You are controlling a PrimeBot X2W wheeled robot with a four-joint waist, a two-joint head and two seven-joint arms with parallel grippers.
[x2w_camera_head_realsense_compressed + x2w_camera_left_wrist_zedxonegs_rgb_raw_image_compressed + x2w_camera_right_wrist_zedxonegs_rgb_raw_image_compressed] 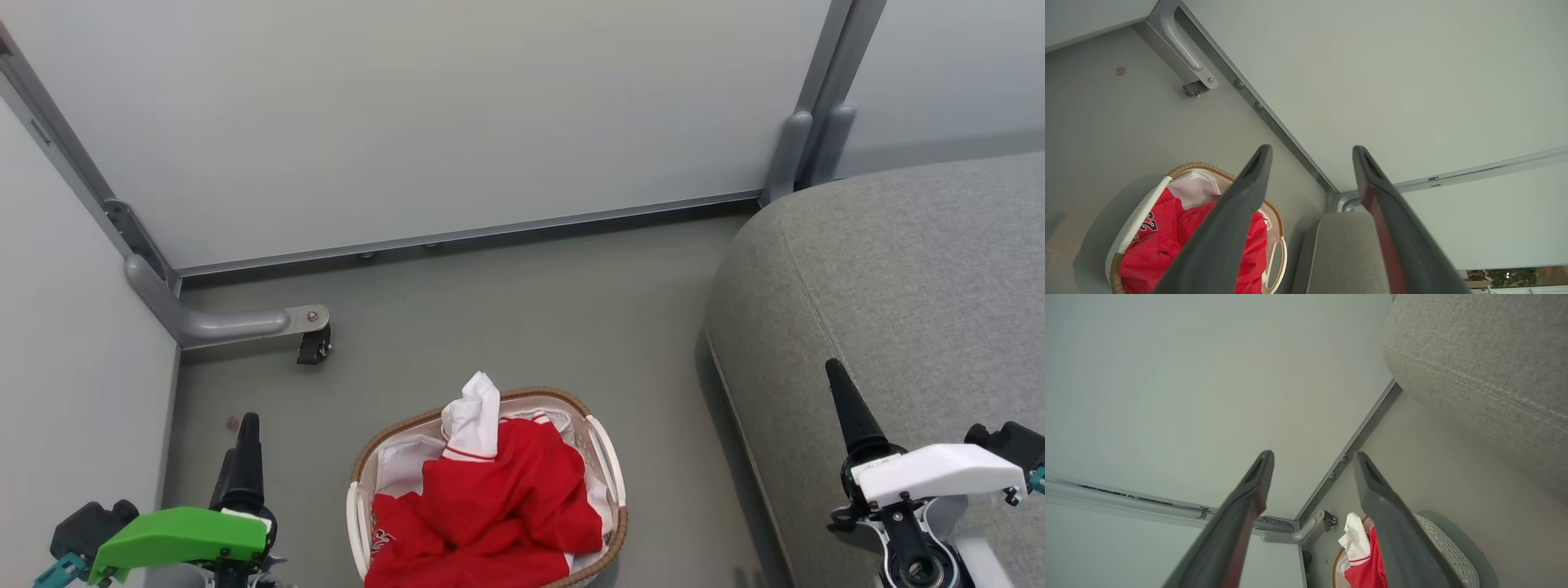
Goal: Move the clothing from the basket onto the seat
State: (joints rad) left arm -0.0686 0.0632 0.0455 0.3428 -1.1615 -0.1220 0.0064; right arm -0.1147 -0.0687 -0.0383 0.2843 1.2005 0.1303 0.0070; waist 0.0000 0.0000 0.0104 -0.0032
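Observation:
The clothing (490, 502) is a red heap piled in the basket (384, 438) on the floor at the bottom centre, with a white sleeve (478, 416) sticking up at the back. The grey seat (898, 286) stands to the right of the basket. My left gripper (245, 433) hangs left of the basket, open and holding nothing, as its wrist view confirms (1311, 151), looking down at the clothing (1159, 249) and basket rim (1200, 166). My right gripper (845, 408) hovers over the seat's front edge, open (1313, 455), with the clothing (1367, 567) off to its left.
Pale partition panels (449, 106) close the back and left. A grey metal foot with a black caster (314, 343) juts out onto the grey floor (531, 327) behind the basket. A gap of floor runs between basket and seat.

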